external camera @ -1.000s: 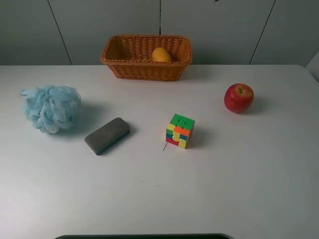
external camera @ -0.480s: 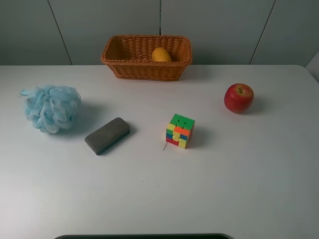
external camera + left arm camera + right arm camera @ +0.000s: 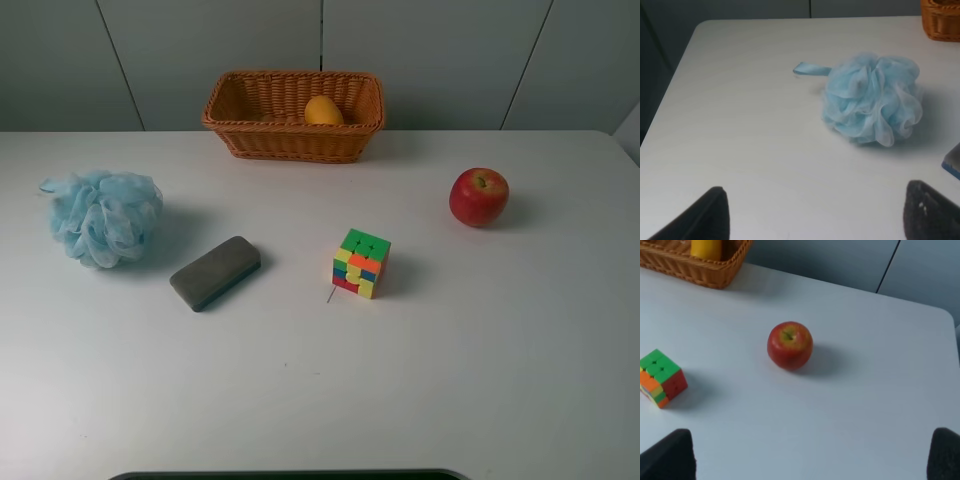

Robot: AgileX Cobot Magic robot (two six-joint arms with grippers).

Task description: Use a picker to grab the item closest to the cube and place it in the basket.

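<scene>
High view looks down on the table [image 3: 300, 400] — wrist views share its cube [image 3: 661, 378] and puff [image 3: 871, 97].

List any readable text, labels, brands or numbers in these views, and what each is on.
None readable in any view.
cube: colored stickers only, no print.
grey eraser, apple, bath pouf, basket: no labels or markings visible.

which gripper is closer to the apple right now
Right. The right gripper, open, has the apple ahead of it; the left gripper faces the blue loofah across the table.
</scene>
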